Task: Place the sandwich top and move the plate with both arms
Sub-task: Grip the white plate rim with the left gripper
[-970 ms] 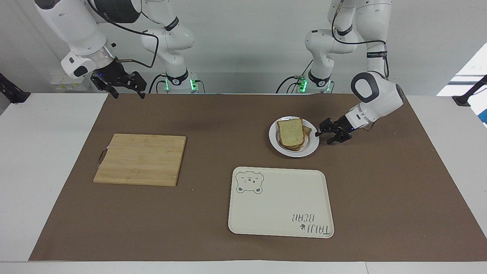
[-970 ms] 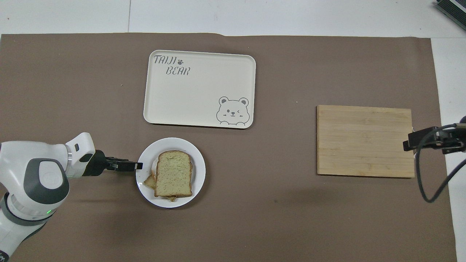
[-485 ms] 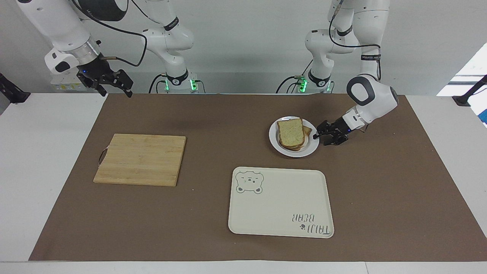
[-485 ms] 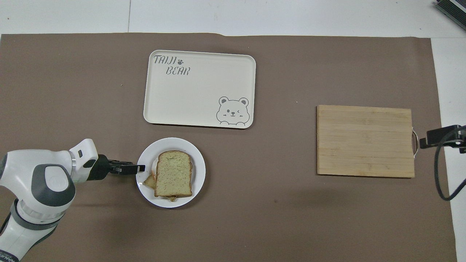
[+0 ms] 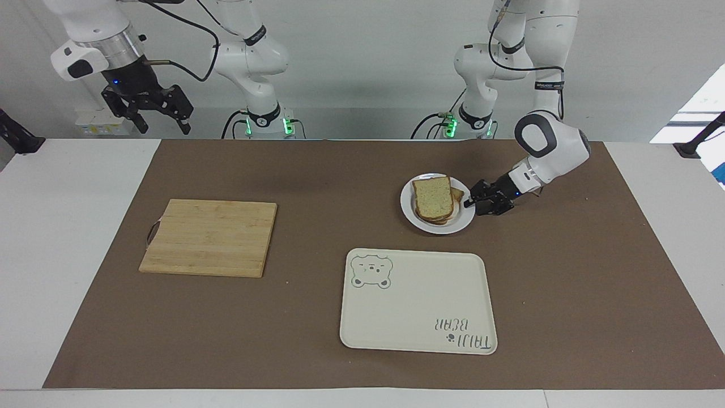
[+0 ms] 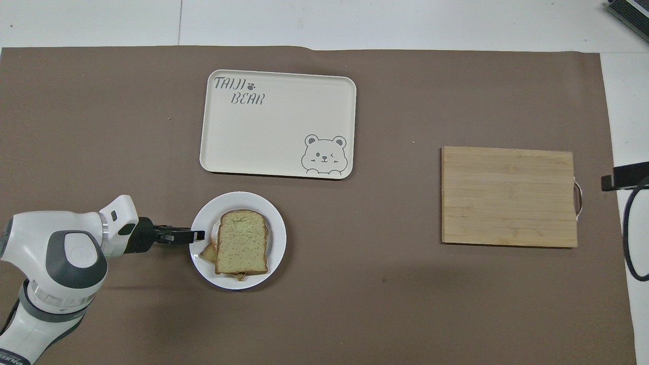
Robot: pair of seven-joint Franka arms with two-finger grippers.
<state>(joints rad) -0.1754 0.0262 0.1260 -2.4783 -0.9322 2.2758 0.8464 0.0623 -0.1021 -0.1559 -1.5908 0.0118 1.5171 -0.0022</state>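
Since the earlier frame, the left gripper has closed in, jaws parted, on the plate rim, while the right gripper, open, has lifted clear; sandwich top sits stacked on the plate, so the plate move appears imminent.

The sandwich top covers most of what lies under it; only small corners show. In the overhead view the picture's edge cuts the right gripper. Whether the left gripper touches the plate is unclear.
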